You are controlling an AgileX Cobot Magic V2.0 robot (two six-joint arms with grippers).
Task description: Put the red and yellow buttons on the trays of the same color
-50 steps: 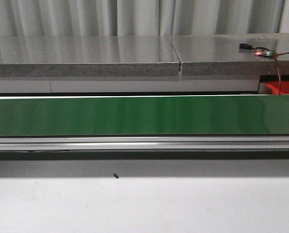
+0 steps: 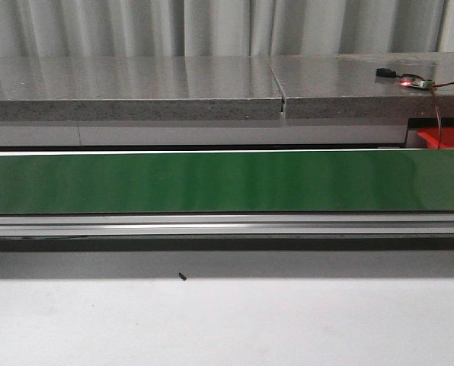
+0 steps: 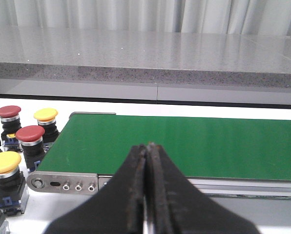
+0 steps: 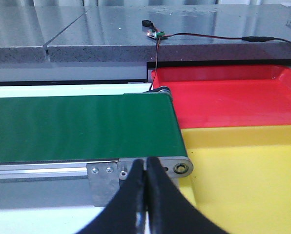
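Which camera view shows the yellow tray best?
The right wrist view shows it best: the yellow tray lies beside the red tray, at the end of the green belt. The front view shows only a corner of the red one; the left wrist view shows no tray.

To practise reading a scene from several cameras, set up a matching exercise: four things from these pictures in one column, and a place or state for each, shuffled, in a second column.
Things:
1. red tray
2. yellow tray
3. buttons
4. left gripper

Places or states:
A. shut, holding nothing
B. clustered off one end of the belt
C. off the belt's other end, nearer the right gripper
D. off that same end, nearer the grey ledge

Pairs: 1-D, 2-C, 3-B, 4-A
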